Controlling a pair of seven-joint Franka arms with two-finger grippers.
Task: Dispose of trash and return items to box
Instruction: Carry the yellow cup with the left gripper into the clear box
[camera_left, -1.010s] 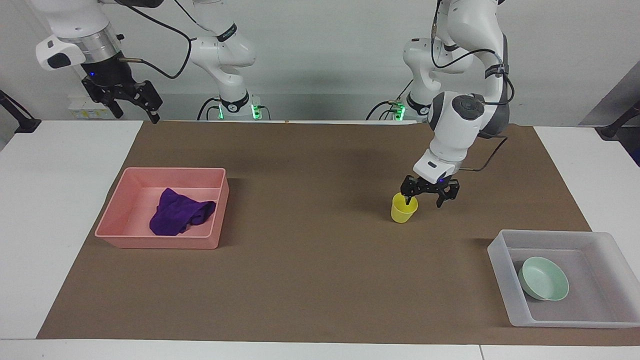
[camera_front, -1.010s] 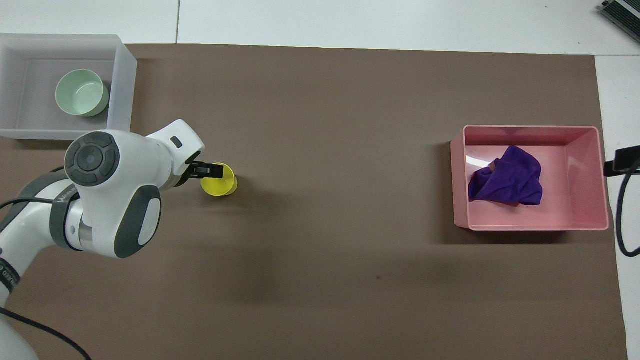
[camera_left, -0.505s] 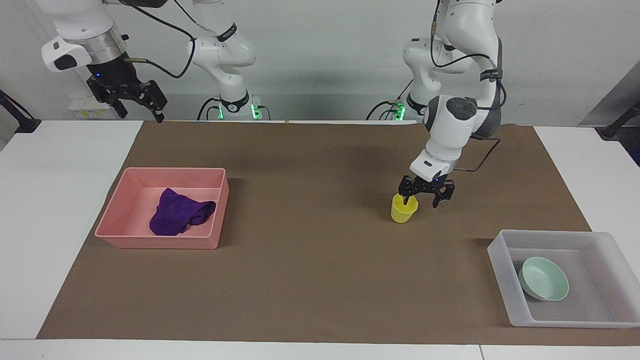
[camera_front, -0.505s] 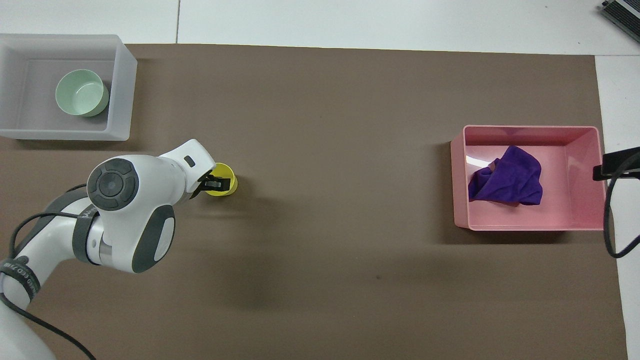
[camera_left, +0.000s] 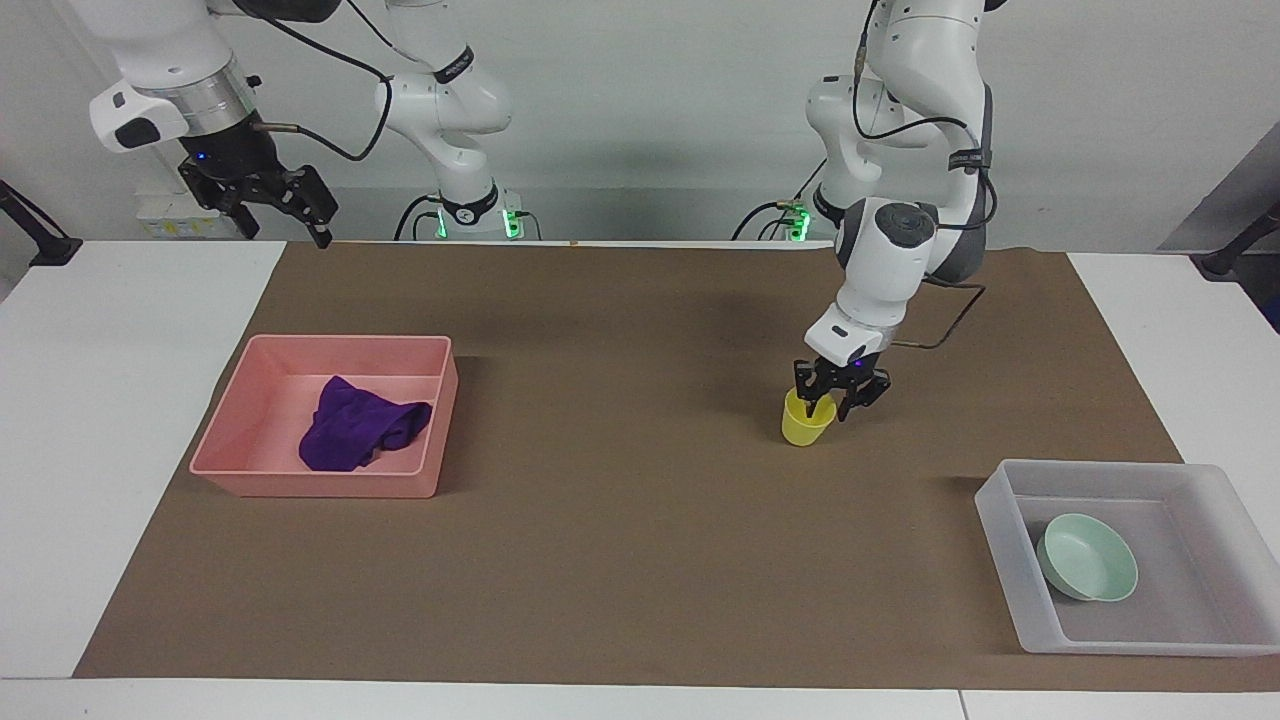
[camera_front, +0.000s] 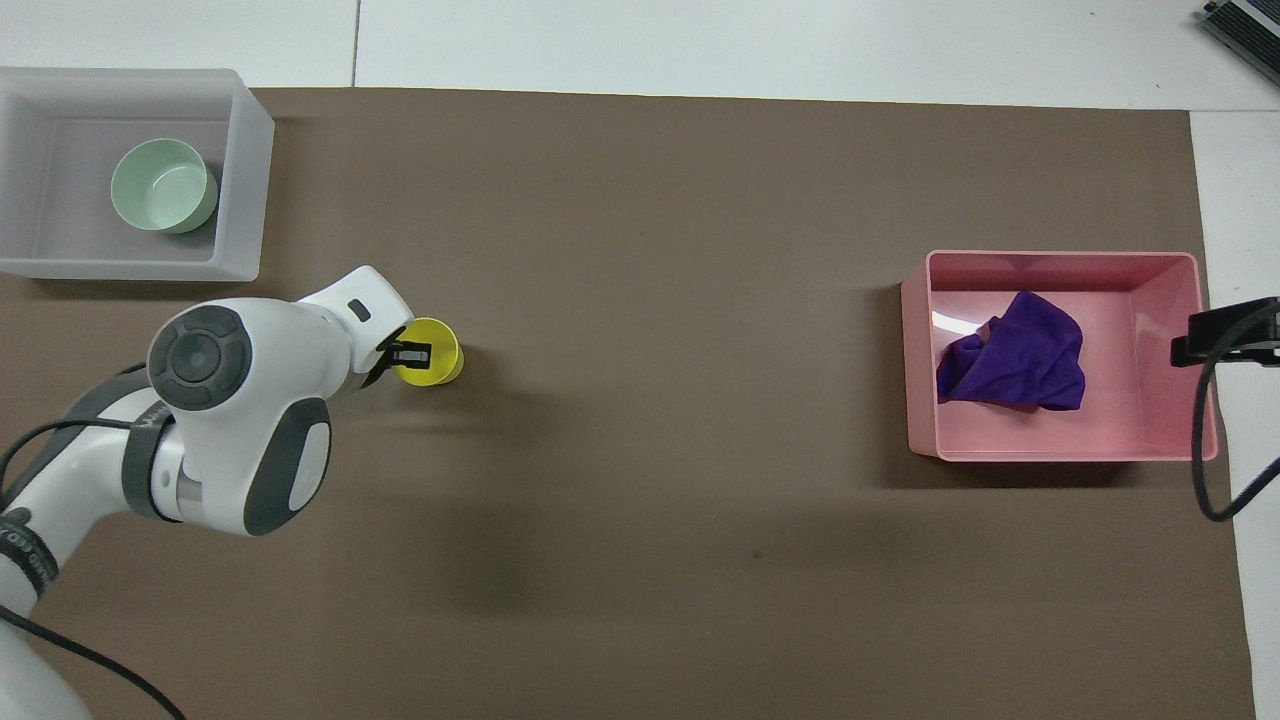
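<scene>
The yellow cup (camera_left: 803, 424) (camera_front: 432, 352) stands upright on the brown mat, nearer to the robots than the frosted box (camera_left: 1000, 522) (camera_front: 246, 180). My left gripper (camera_left: 830, 408) (camera_front: 410, 352) is shut on the cup's rim, one finger inside and one outside. The mint-green bowl (camera_left: 1088, 557) (camera_front: 162, 186) sits in the box. The purple rag (camera_left: 360, 435) (camera_front: 1015, 352) lies in the pink bin (camera_left: 315, 488) (camera_front: 1060, 455). My right gripper (camera_left: 285, 232) (camera_front: 1225, 335) hangs open and empty, high over the pink bin's outer edge, and waits.
The brown mat (camera_left: 620, 560) covers most of the white table. The pink bin stands toward the right arm's end and the frosted box toward the left arm's end. A cable loops from the right gripper beside the pink bin (camera_front: 1215, 480).
My left gripper's fingers have closed from wide open onto the cup's rim, and its wrist has turned. The cup has shifted slightly. My right gripper has drifted a little.
</scene>
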